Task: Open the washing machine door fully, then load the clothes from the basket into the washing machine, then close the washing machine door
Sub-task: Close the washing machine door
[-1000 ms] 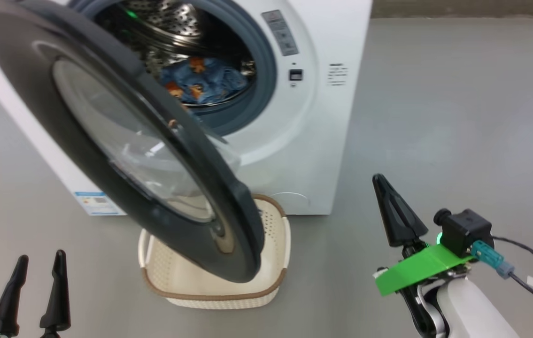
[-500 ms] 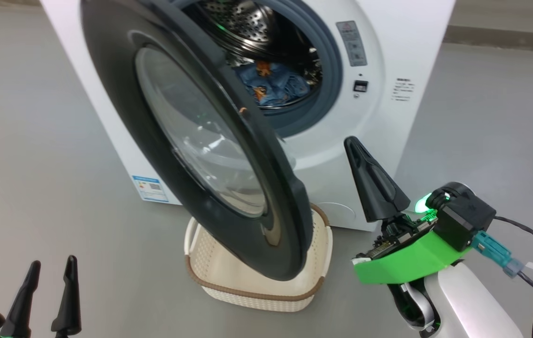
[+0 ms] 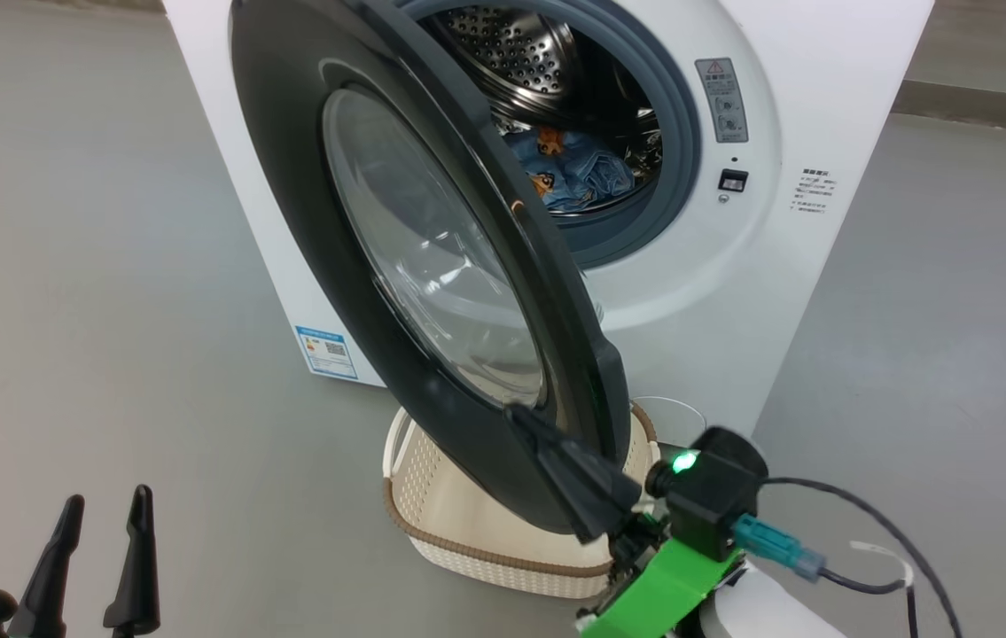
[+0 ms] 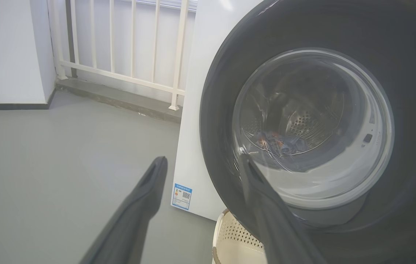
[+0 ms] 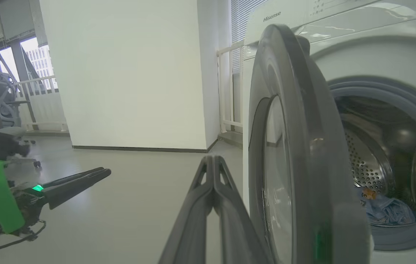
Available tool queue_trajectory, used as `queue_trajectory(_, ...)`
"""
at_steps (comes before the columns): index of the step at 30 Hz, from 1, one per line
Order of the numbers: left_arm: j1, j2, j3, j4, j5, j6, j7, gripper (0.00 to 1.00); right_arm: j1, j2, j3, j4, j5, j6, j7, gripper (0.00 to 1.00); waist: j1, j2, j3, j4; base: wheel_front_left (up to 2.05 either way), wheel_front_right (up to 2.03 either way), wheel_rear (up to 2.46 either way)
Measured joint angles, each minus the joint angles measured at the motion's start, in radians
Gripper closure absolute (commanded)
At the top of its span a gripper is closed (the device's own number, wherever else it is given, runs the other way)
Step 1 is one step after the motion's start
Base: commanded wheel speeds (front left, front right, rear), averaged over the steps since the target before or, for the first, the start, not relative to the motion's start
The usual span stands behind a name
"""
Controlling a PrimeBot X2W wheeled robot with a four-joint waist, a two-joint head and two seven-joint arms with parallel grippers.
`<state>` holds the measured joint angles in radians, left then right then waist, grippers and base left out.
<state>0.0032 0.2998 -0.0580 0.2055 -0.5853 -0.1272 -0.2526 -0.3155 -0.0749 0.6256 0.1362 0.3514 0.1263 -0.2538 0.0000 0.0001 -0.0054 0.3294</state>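
"Head view: door status?"
"Status: washing machine door [image 3: 290, 177] ajar; clenched right gripper [image 3: 522, 418] at its 5 o'clock rim. Left gripper [image 3: 108, 496] released, 7 o'clock. Clothes [image 3: 578, 173] inside drum [image 3: 520, 53]; basket [image 3: 467, 532] beneath door."

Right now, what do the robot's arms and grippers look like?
The left gripper and right gripper each have two long, tapering dark fingers. Behind the right one sit a bright green plastic bracket, a black camera block with a green light, and a teal plug feeding a dark cable. The forearm is white.
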Motion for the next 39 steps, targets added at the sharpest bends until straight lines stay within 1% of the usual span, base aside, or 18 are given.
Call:
queue_trajectory(4, 0.0, 0.0, 0.0, 0.002, 0.0, 0.0, 0.0, 0.0, -0.016, -0.024, 0.043, 0.094, 0.032, 0.0, 0.0, 1.0, 0.0, 0.0, 0.002, 0.006, 0.0, 0.0, 0.0)
queue_trajectory(7, 0.0, 0.0, -0.001, 0.002, 0.0, 0.0, 0.0, 0.0, -0.05, -0.027, 0.071, 0.163, 0.043, 0.0, 0.0, 1.0, 0.0, 0.0, 0.004, 0.009, 0.0, 0.0, 0.0)
queue_trajectory(12, 0.0, 0.001, -0.002, 0.002, 0.0, 0.0, 0.0, 0.0, -0.087, -0.033, 0.1, 0.258, 0.095, 0.0, 0.0, 1.0, 0.0, 0.0, 0.008, 0.015, 0.0, 0.0, 0.0)
queue_trajectory(16, 0.0, 0.001, -0.003, 0.002, 0.0, 0.0, 0.0, 0.0, -0.109, -0.043, 0.117, 0.308, 0.119, 0.0, 0.0, 1.0, 0.0, 0.0, 0.014, 0.02, 0.0, 0.0, 0.0)
queue_trajectory(21, 0.0, 0.002, -0.007, 0.002, -0.002, 0.0, 0.0, 0.0, -0.131, -0.054, 0.115, 0.34, 0.142, 0.0, 0.0, 1.0, 0.0, 0.0, 0.022, 0.026, 0.0, 0.0, 0.0)
queue_trajectory(30, -0.008, 0.011, -0.009, 0.002, -0.017, 0.0, 0.0, 0.0, -0.148, -0.064, 0.066, 0.374, 0.139, 0.005, 0.0, 1.0, 0.0, 0.0, 0.052, 0.032, 0.0, 0.0, 0.0)
queue_trajectory(35, -0.037, 0.031, -0.014, 0.0, -0.049, 0.0, 0.0, 0.0, -0.191, -0.076, -0.006, 0.398, 0.11, 0.005, 0.0, 1.0, 0.0, 0.0, 0.089, 0.033, 0.0, 0.0, 0.0)
queue_trajectory(39, -0.062, 0.041, -0.029, -0.003, -0.068, -0.001, 0.0, 0.0, -0.226, -0.085, -0.092, 0.419, 0.077, 0.005, 0.0, 1.0, 0.0, 0.0, 0.128, 0.035, 0.0, 0.0, 0.0)
